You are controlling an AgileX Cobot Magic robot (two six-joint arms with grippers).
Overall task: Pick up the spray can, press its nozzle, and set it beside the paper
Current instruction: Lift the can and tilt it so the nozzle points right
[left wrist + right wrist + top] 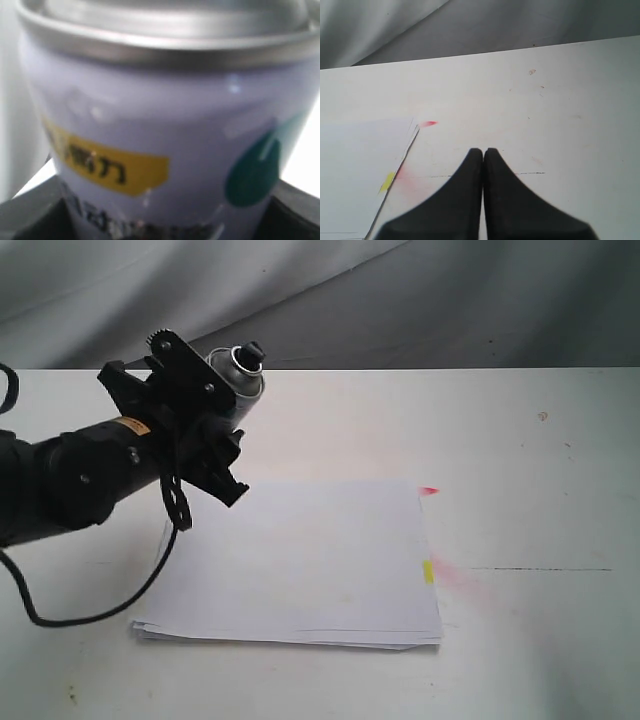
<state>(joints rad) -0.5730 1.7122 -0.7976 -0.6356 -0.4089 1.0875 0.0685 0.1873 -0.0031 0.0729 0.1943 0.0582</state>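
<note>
The left gripper (207, 408) clamps the tilted spray can (232, 380), black nozzle (248, 355) uppermost, near the paper's (300, 560) eleven o'clock corner. The right gripper (483, 155), fingers pressed together, hangs over the table (520, 440) at the paper's three o'clock.

I am seeing only the silver shoulder and nozzle (249, 352) of the spray can (238, 378) in the exterior view; the left gripper (205, 415) is covering its body. In the left wrist view the spray can is overfilling the frame and blurring, leaving its yellow label print (100, 167) only partly readable. The frame edges are cropping the right gripper (483, 152) and the paper (360, 170).
</note>
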